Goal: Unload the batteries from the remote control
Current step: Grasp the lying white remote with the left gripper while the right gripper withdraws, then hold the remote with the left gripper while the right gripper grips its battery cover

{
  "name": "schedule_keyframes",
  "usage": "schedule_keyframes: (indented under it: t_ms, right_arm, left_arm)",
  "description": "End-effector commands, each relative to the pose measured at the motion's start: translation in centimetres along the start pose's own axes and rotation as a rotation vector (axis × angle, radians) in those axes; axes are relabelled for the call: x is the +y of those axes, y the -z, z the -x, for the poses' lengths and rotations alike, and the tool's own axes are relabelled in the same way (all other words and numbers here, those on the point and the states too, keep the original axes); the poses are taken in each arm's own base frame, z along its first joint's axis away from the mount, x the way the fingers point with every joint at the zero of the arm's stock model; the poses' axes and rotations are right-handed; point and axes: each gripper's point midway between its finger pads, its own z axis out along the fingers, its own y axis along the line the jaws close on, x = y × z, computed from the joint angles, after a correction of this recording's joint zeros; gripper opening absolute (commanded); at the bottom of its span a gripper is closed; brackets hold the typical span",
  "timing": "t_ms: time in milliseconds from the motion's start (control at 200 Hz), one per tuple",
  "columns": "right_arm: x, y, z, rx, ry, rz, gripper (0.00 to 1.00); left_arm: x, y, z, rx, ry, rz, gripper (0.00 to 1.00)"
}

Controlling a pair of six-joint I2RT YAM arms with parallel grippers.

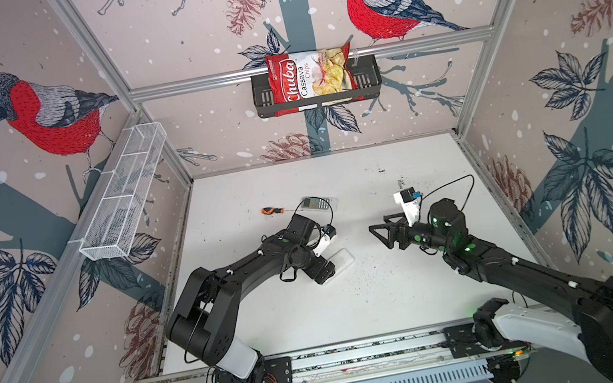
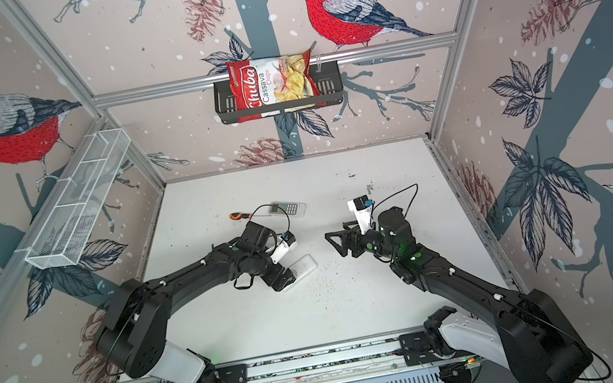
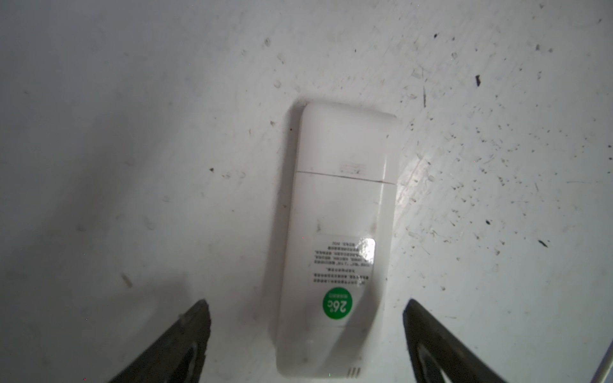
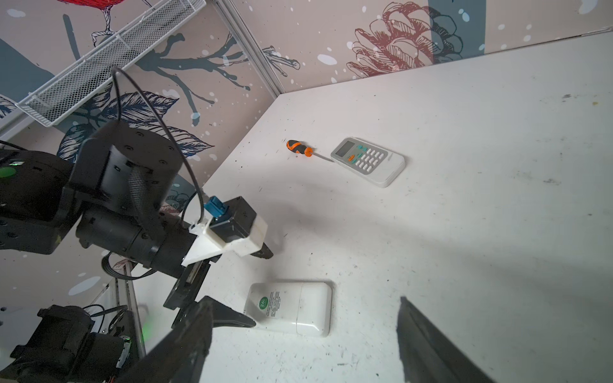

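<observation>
Orange-and-black, the screwdriver lies toward the back of the white table, its tip just beside a keypad remote that lies buttons up. Nearer the front, the left gripper hangs over a face-down white remote. Its fingers are spread wide to either side of the stickered end, seemingly clear of it. That remote's back cover is shut, so the batteries are out of sight. Further right, the right gripper hovers above the table, fingers apart, holding nothing.
</observation>
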Motion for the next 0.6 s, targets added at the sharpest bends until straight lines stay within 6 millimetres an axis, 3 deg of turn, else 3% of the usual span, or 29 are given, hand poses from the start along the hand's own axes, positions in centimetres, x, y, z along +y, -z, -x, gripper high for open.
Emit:
schedule_keyframes:
  t_ms: [0,250,595]
  right_arm:
    - [0.4,0.1,0.7,-0.024,0.007,0.014,0.87]
    - [0.6,0.0,0.6,-0.020,0.010,0.018,0.87]
    - [1.3,0.4,0.8,-0.026,-0.003,0.052,0.88]
  left_arm:
    - [-0.7,-0.3,-0.7,0.031,0.009,-0.019,0.90]
    - [-1.1,-1.1,-1.9,0.077,-0.029,0.040,0.90]
    - [-0.7,-1.6,-2.3,0.104,-0.047,0.086,0.74]
